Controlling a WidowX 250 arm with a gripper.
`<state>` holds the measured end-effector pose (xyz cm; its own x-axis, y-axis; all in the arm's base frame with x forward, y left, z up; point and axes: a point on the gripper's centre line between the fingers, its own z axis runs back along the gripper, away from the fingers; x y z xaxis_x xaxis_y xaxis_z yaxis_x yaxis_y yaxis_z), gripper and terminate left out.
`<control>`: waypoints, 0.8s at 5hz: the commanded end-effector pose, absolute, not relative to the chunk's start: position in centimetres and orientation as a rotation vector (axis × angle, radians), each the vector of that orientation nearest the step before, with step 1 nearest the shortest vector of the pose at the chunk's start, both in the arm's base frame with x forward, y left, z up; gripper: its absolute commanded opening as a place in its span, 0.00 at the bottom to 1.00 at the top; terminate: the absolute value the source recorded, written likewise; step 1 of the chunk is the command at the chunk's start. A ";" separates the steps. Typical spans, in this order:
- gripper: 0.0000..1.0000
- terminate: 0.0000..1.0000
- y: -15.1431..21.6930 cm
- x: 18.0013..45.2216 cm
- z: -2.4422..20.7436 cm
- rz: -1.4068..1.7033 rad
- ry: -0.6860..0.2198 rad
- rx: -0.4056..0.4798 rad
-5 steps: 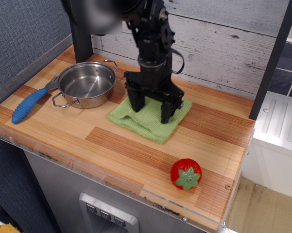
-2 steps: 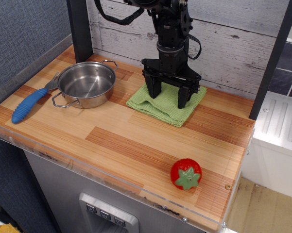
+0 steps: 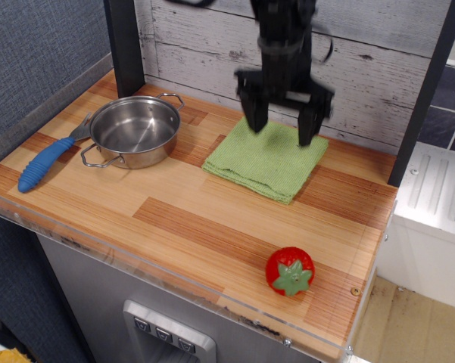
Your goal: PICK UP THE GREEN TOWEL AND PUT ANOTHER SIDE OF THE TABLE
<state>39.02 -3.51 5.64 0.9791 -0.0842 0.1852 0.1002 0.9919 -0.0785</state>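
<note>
Green towel (image 3: 269,159) lies flat on the table (image 3: 189,219), toward the back right, just right of the steel pan (image 3: 134,130). Nearest the front edge: a red strawberry toy (image 3: 290,271), well apart from the towel. At left, a blue-handled utensil (image 3: 44,162) beside the pan (its head hidden behind the pan). Above the towel's far edge, the black gripper (image 3: 283,128) hangs, fingers spread apart, holding nothing.

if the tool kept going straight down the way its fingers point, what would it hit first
Most likely the green towel. The tool hangs open, fingers pointing down over the towel's far edge; depth is uncertain, so it could instead meet the table just behind.
</note>
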 end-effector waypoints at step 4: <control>1.00 0.00 1.5 29.3 13.2 -0.010 -0.231 -0.035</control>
